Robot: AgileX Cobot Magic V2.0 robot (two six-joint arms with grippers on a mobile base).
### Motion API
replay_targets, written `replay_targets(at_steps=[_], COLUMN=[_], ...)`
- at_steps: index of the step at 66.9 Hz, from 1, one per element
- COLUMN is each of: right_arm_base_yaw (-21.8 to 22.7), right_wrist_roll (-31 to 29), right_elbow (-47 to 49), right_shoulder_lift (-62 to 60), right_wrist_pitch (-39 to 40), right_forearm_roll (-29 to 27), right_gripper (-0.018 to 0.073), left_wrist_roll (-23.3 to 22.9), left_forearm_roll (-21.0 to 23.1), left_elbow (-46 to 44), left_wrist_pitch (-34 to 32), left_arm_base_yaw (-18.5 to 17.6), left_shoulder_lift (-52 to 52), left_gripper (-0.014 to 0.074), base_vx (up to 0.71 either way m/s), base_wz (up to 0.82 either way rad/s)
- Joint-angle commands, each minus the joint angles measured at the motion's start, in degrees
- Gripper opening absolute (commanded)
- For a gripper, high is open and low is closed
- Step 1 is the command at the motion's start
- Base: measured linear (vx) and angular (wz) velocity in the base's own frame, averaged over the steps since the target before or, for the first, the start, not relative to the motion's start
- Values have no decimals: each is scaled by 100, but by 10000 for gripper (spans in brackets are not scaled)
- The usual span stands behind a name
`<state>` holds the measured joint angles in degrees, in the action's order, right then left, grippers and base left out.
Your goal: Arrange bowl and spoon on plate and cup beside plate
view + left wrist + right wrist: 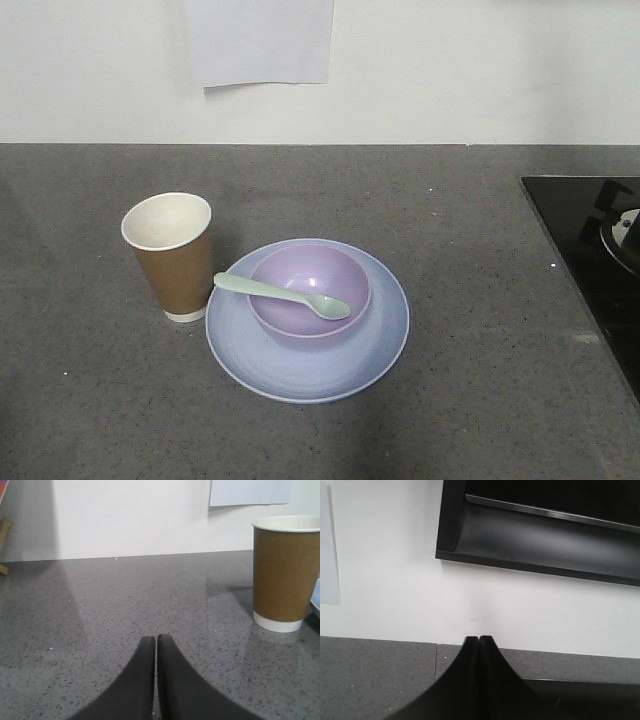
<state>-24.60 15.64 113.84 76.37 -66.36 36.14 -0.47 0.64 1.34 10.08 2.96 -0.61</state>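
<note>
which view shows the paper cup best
The exterior front-facing view: the cup shows whole there, upright on the counter, close beside the plate. The left wrist view shows its side and base close up, but the right edge is cropped. The right wrist view does not show it at all.

Counter open left, front and right of the plate (300, 360) — cup (172, 255) stands just beside its left rim; black stove (590, 260) blocks the far right.
</note>
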Motion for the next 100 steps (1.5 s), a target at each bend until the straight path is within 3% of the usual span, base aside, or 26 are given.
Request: replay_targets(at_steps=[1, 59, 66, 75, 87, 100], right_arm_base_yaw=[25, 36, 36, 36, 36, 36], right_wrist_roll=[-19, -25, 257, 139, -433, -428], right_elbow=[122, 122, 83, -600, -2534, -5071], right_shoulder_lift=[-125, -102, -70, -41, -165, -311], right_wrist_pitch=[360, 500, 664, 1956, 4180, 6481], right_forearm_roll=[219, 225, -401, -1483, -2803, -3542], right_gripper=[-10, -10, -10, -10, -10, -10], left_wrist_roll=[-18, -18, -18, -18, -18, -18], left_forearm_roll=[69, 69, 69, 69, 69, 69], left_elbow=[-103, -103, -103, -103, -103, -103], left_wrist_pitch=[-374, -374, -374, -374, -374, -374], left_arm_base_yaw=[-36, -36, -36, -36, -36, -36], left_shoulder_lift=[-83, -83, -83, -83, -83, -83], left_gripper=[-6, -6, -6, -6, -6, -6], base_vx=[0, 0, 0, 0, 0, 0], base_wz=[0, 0, 0, 0, 0, 0])
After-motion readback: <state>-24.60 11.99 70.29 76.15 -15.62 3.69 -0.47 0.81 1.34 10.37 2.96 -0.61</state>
